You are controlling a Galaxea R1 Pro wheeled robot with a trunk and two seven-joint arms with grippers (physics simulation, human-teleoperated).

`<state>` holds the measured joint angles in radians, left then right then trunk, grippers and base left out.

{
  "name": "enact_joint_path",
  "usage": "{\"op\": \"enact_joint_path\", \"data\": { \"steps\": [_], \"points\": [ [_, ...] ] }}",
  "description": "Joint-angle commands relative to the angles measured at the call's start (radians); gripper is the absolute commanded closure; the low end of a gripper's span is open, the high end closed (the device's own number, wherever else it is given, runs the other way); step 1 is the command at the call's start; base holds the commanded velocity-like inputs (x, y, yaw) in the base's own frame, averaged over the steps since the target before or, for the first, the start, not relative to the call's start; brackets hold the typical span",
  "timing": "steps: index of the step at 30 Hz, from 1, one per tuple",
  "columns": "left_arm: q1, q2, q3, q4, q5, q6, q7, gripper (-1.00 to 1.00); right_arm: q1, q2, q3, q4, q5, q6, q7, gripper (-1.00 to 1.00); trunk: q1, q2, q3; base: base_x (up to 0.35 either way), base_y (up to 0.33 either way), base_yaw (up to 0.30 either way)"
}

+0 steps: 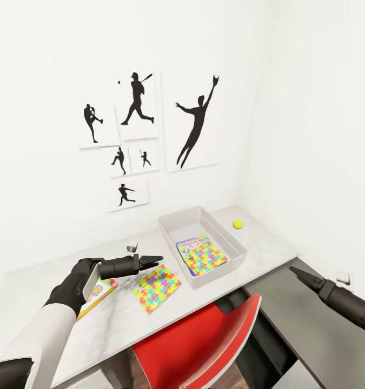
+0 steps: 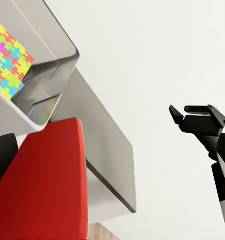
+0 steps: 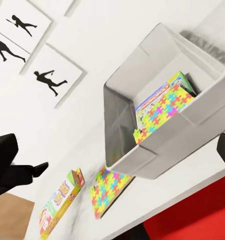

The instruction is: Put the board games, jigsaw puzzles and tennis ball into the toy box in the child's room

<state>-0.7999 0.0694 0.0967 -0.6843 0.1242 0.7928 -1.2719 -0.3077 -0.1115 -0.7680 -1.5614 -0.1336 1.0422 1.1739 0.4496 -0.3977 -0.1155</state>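
The light grey toy box [image 1: 225,233] stands on the white table [image 1: 117,329]. In it a jigsaw puzzle [image 1: 205,257] lies on top of a printed board game [image 1: 192,242]. A second jigsaw puzzle [image 1: 157,287] lies flat on the table to the left of the box. A red-green-yellow board game [image 1: 100,293] sits partly under my left forearm. The tennis ball [image 1: 237,223] rests beyond the box's right end. My left gripper [image 1: 152,261] hovers open above the table, left of the box. My right gripper [image 1: 297,272] hangs open over the dark grey unit, right of the box.
A red chair [image 1: 198,340] is tucked under the table's front edge. The lower dark grey-topped unit [image 1: 290,329] adjoins the table on the right. White walls close off the corner, the back one with baseball-player silhouettes [image 1: 136,100].
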Motion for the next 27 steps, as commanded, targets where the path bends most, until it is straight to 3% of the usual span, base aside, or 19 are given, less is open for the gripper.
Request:
{"op": "enact_joint_path", "data": {
  "steps": [1, 8, 27],
  "points": [
    [-0.001, 0.0, 0.0, 0.0, 0.003, 0.009, -0.001, -1.0, -0.001, 0.0, -0.004, 0.0, 0.0, 0.005, 0.004, -1.0, 0.0, -0.002, -0.002, -0.115, 0.145, 0.006],
    [-0.001, 0.001, 0.0, 0.0, 0.003, 0.008, -0.002, -1.0, 0.0, 0.0, -0.023, 0.0, -0.001, 0.005, 0.006, -1.0, 0.0, -0.002, -0.002, -0.045, 0.061, 0.162],
    [-0.001, 0.004, 0.0, 0.0, 0.003, 0.008, -0.003, -1.0, 0.001, 0.004, -0.024, 0.0, -0.001, 0.005, 0.006, -1.0, 0.0, -0.002, -0.002, -0.002, 0.003, 0.287]
  ]
}}
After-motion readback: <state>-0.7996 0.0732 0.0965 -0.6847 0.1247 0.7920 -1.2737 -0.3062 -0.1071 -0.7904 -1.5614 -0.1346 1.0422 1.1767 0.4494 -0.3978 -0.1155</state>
